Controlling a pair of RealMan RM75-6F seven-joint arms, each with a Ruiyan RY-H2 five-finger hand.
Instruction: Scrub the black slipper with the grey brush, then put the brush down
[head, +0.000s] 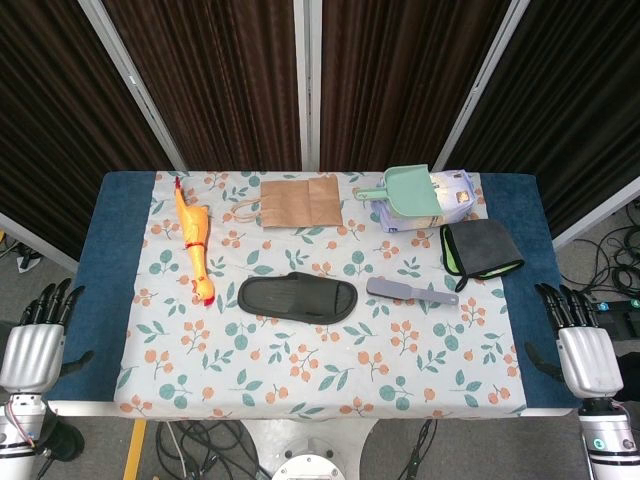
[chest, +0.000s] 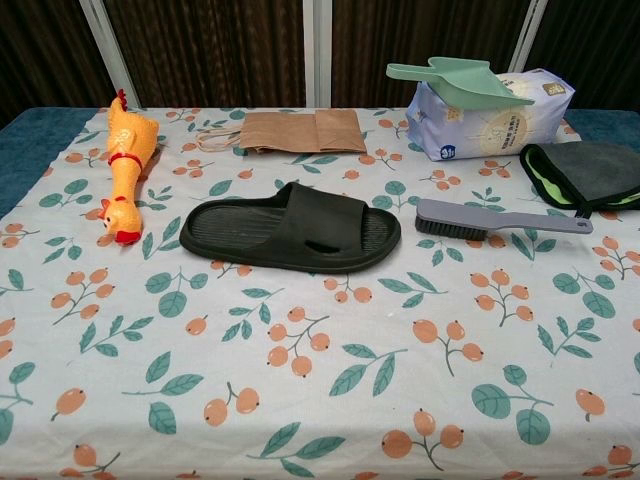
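The black slipper (head: 298, 297) (chest: 291, 230) lies flat in the middle of the floral tablecloth, toe to the right. The grey brush (head: 411, 292) (chest: 500, 219) lies just right of it, bristles down, handle pointing right. My left hand (head: 36, 340) hangs off the table's left front corner, fingers apart and holding nothing. Off the right front corner, my right hand (head: 581, 345) is likewise open and empty. Both hands are far from the slipper and brush; neither shows in the chest view.
A yellow rubber chicken (head: 194, 243) (chest: 125, 165) lies at the left. A brown paper bag (head: 299, 202) (chest: 300, 131) sits at the back. A white bag with a green scoop (head: 420, 198) (chest: 480, 100) and a grey-green cloth (head: 480, 248) (chest: 587, 172) occupy the right.
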